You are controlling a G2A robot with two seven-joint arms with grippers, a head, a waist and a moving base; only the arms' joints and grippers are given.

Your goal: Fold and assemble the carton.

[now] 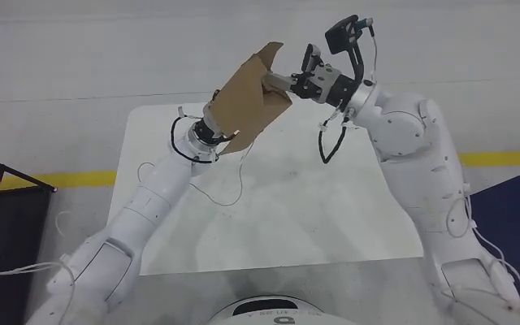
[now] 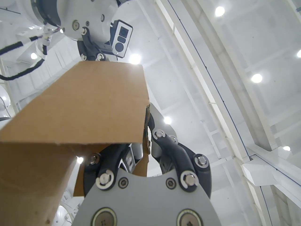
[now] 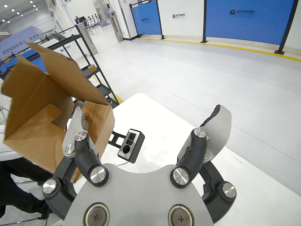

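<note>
Brown cardboard, the carton (image 1: 252, 93) hangs in the air over the far half of the white bench (image 1: 341, 211), between the two arms, tilted and only partly opened. The right wrist view looks into it: the walls stand apart as a hollow sleeve, one loose flap (image 3: 63, 71) slants out over the opening, and a smaller one lies folded inward.

The left gripper (image 2: 141, 147) holds the carton from underneath. Its fingers are clamped on one cardboard wall, whose ragged edge runs down between them. A broad panel of the carton spreads across in front of that wrist. In the top view this arm's wrist sits at the carton's near left edge, under the cardboard.

The right gripper (image 3: 148, 114) meets the carton from the other side with its fingers wide apart. One finger (image 3: 74, 123) lies against the carton, at its open mouth. The other (image 3: 218, 123) stands free in the air, well apart from the cardboard. In the top view this gripper touches the carton's far right edge.

Beyond the bench is a pale floor with a yellow line (image 1: 81, 177). A black rack (image 3: 94, 76) stands just past the bench's corner, with blue and white fence panels (image 3: 247, 17) farther off.
</note>
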